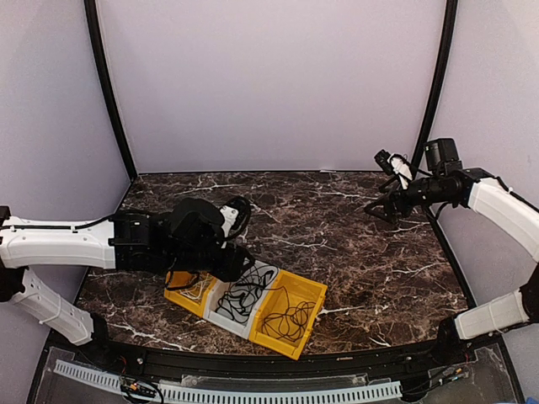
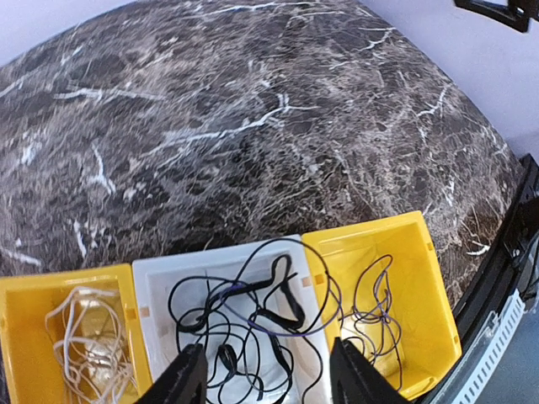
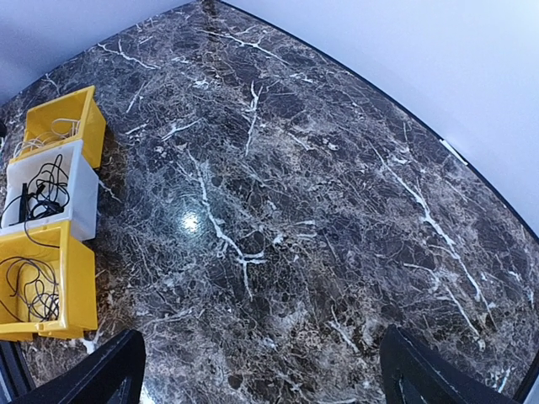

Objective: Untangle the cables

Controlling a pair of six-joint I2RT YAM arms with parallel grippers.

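Hovering over the middle white plastic bin (image 2: 210, 254), the left arm's jaws stand parted with nothing between them, poised, it seems, above the looping black cords (image 2: 244, 324) lying there. A curly white cord (image 2: 80, 337) sits alone in one yellow plastic bin (image 2: 67, 279) beside it, a thin black cord (image 2: 375, 303) in the second yellow bin (image 2: 424, 282) opposite, so the sorting looks well along. Well apart over the dark marbled surface (image 3: 320, 185), the right arm's jaws are spread wide, empty, touching nothing.

Left yellow bin (image 1: 179, 299) partly hidden under left arm (image 1: 143, 240).
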